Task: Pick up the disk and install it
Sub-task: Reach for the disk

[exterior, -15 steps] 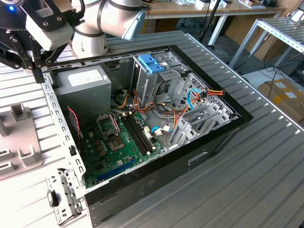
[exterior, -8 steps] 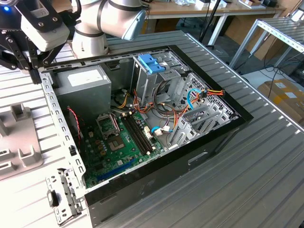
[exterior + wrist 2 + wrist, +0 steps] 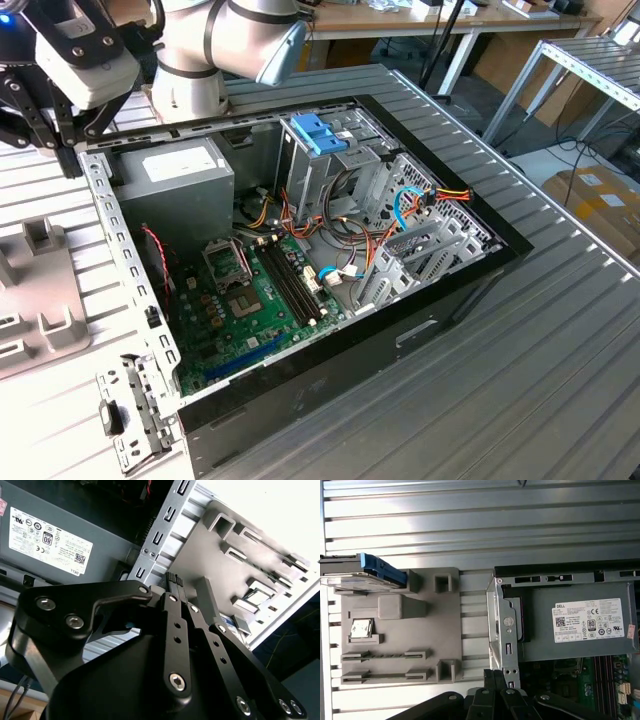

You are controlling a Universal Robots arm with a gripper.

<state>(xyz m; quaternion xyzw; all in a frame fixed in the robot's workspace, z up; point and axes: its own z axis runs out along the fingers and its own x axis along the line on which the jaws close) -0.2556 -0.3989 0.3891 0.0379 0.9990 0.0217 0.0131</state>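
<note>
My pincer (image 3: 175,580) hangs with its fingers pressed together and nothing between them. The tips are just above the metal rim of the open computer case (image 3: 420,330), close to the grey power supply (image 3: 570,645). The disk (image 3: 357,575) lies well apart from the pincer, at the far corner of the grey fixture tray (image 3: 445,630). The tray sits on the ribbed worktop (image 3: 470,520) beside the case. The disk's bright blue tab (image 3: 382,569) is at the end nearer the pincer.

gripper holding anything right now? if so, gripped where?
Nothing held. The gripper is shut and empty; the disk sits on the grey fixture, untouched.
</note>
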